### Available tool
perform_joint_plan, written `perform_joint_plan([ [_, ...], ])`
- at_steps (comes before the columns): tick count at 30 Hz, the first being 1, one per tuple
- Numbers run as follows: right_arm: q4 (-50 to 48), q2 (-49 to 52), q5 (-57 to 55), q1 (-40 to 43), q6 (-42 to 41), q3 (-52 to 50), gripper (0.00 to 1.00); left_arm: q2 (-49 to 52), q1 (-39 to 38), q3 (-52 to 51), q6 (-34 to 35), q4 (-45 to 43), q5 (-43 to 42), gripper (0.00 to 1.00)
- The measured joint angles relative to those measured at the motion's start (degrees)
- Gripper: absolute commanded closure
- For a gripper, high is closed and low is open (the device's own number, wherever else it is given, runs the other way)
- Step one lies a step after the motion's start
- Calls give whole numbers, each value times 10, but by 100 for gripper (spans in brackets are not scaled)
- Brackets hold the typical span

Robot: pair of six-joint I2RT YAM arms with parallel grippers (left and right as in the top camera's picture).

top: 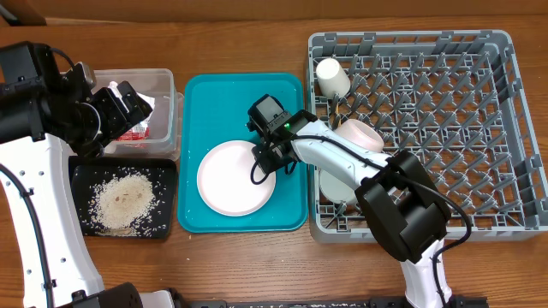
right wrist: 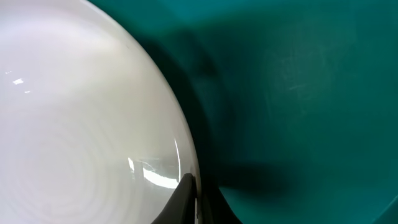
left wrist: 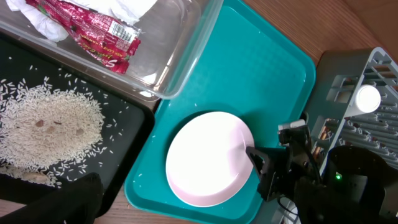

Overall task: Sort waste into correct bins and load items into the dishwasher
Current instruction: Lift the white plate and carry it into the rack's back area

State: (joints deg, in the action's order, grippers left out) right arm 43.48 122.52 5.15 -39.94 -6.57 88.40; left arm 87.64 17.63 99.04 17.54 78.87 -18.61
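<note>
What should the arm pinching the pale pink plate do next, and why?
Probably lift the plate slightly off the teal tray. The right gripper looks closed on the plate's right rim, yet the plate lies flat on the tray. It likely belongs in the dish rack beside it, so it must clear the tray's raised edge first.

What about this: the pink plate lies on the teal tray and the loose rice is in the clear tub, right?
No: the overhead view shows the loose rice in the black tray, not the clear tub. The pink plate does lie on the teal tray.
</note>
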Motion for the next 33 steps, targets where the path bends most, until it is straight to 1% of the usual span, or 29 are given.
perform_joint_plan([
  [4,24,0,0,0,0,17,96,0,0,0,0,0,0,0],
  [8,54,-1,-14,1,4,65,96,0,0,0,0,0,0,0],
  [15,111,-54,-132,1,6,169,96,0,0,0,0,0,0,0],
  [20,120,-123,-306,1,8,200,96,0,0,0,0,0,0,0],
  [23,120,-151,-444,1,9,204,96,0,0,0,0,0,0,0],
  [27,121,-156,-632,5,23,204,96,0,0,0,0,0,0,0],
  [30,122,-156,-713,19,44,204,96,0,0,0,0,0,0,0],
  [33,123,-156,-752,42,58,204,96,0,0,0,0,0,0,0],
])
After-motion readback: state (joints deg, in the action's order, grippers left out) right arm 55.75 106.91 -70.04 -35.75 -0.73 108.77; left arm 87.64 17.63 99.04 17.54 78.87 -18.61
